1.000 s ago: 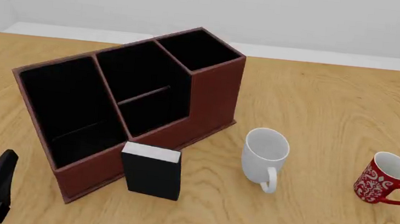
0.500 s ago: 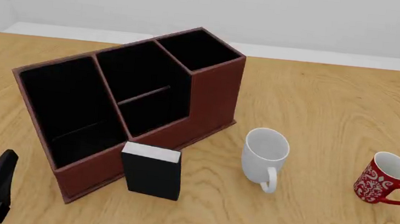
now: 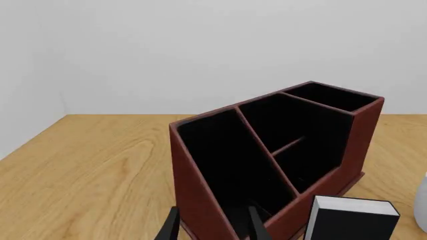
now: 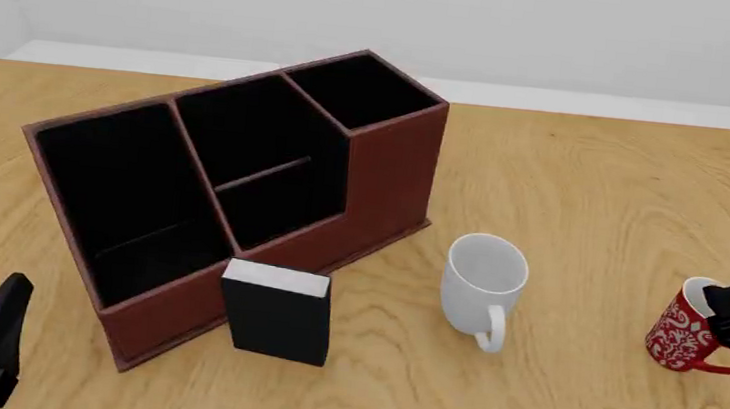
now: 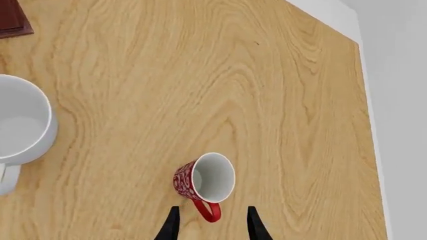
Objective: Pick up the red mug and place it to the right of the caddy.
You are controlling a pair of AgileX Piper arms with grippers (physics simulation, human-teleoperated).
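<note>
Hovering right gripper over red mug, fingers spread wide, gripping nothing; handle showing between fingertips, so lining up for handle or rim grab, I judge. Mug standing upright on desk, well right of caddy, white mug between them. Mug is already right of caddy, but placing likely calls for spot nearer it. Resting left gripper near caddy's front, fingers parted, empty, staying clear. Black box leaning against caddy front.

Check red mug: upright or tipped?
Upright. The red mug stands on its base on the table, white opening facing up, handle out to the side.
</note>
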